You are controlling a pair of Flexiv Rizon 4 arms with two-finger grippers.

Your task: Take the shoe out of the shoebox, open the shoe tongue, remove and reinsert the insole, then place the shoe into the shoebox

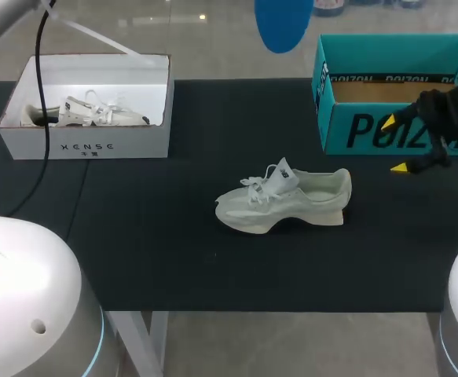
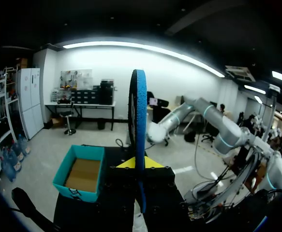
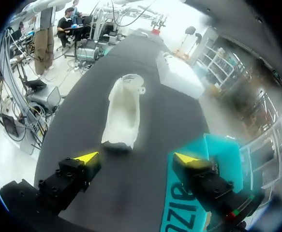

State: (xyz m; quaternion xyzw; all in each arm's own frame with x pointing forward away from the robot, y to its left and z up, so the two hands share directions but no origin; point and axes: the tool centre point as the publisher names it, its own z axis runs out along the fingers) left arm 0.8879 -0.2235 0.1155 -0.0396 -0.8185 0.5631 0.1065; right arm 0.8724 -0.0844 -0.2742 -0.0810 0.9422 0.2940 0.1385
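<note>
Left claw [image 2: 140, 166] pinches the blue insole [image 2: 140, 125] edge-on, above the bench [image 1: 134, 251]. Feed it toe-first into the shoe [image 1: 285, 203] lying mid-bench, tongue held clear. Right claw [image 3: 136, 157], spread, hangs before the teal shoebox [image 1: 386, 86]; it could steady the heel. In view: the shoe's opening. The head view cuts off the insole.

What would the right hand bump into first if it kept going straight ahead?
Most likely the shoe: its near end lies straight ahead of the open right hand. Depth is hard to judge, so the hand might touch the table first.
</note>
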